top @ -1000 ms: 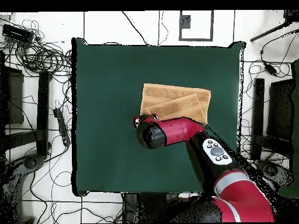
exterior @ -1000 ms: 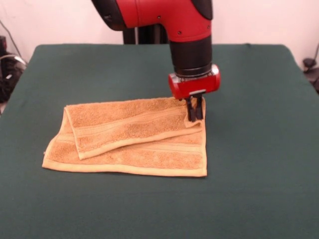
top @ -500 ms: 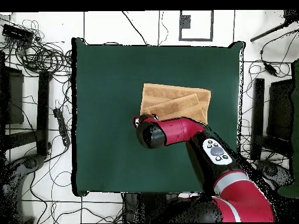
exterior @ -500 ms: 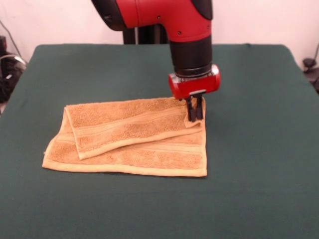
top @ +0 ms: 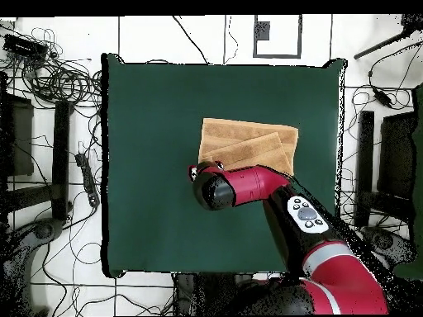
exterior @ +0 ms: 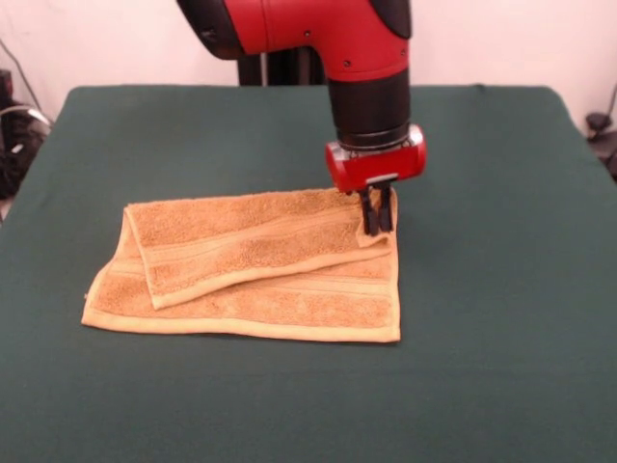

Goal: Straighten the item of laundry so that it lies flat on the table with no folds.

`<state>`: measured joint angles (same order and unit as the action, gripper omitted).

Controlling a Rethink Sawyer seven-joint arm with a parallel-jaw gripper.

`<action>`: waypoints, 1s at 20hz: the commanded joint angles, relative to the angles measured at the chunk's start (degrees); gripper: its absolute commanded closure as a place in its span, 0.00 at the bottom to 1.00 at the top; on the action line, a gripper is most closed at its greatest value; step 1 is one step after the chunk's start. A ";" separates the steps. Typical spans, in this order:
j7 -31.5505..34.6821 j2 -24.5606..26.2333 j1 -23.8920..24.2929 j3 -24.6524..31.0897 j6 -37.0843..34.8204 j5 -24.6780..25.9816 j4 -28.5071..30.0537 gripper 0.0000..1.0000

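My gripper (exterior: 377, 222) is down at the far right corner of the towel (exterior: 253, 265), fingers close together and pinching the top layer's corner, which curls up a bit between them. Grasping the towel, not released.

Towel sits roughly mid-table, a little left of centre in the front view, on the green table (exterior: 501, 318). It is folded: an upper layer lies skewed over the lower one, its near edge running diagonally from the left end up toward my fingers. The lower layer shows as a strip along the near side, and at the left end. Woven band stripes visible on both layers. Near edge of the lower layer looks flat on the cloth.

Overhead view: towel (top: 248, 142) is in the far half of the table (top: 149, 165), right of centre, the skewed top layer clear as a darker slanted panel. My arm (top: 273, 186) crosses over its near edge, so the gripper itself is hidden there under the wrist.

Cables (top: 49, 74) lie on the floor to the left of the table.
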<state>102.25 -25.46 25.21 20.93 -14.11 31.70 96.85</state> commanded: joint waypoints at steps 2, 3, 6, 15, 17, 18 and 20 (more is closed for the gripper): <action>-1.93 4.57 1.04 -3.88 -13.25 0.52 0.41 1.00; -2.21 3.88 1.44 -3.78 -13.40 0.63 1.46 1.00; -2.26 1.49 2.39 -4.06 -12.89 1.34 5.17 1.00; -3.58 -3.38 7.18 -2.15 -12.78 2.14 14.12 1.00; -3.61 -4.02 7.64 -2.01 -14.22 1.78 15.26 1.00; -3.34 -4.33 7.57 -2.13 -14.64 1.76 15.73 1.00; -2.68 -4.89 7.15 -2.58 -15.49 1.77 16.48 1.00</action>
<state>102.25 -30.45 33.24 20.00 -19.23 31.75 105.21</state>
